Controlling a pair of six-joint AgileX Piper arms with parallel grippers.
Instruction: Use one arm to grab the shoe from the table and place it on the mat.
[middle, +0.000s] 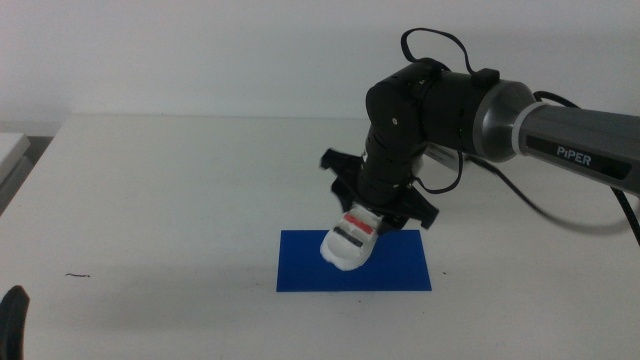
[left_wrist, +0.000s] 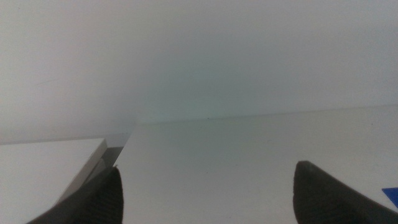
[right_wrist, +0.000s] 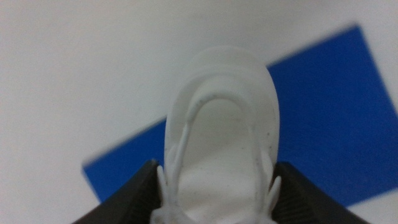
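White shoe (middle: 349, 240), one pincer (middle: 372, 222), one mat (middle: 400, 262)

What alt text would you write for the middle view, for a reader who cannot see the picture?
The right gripper, coming in from the right on a black and grey arm, holds the small white shoe tilted, toe down, over the dark-blue mat on the white table. The left gripper waits at the bottom left corner.
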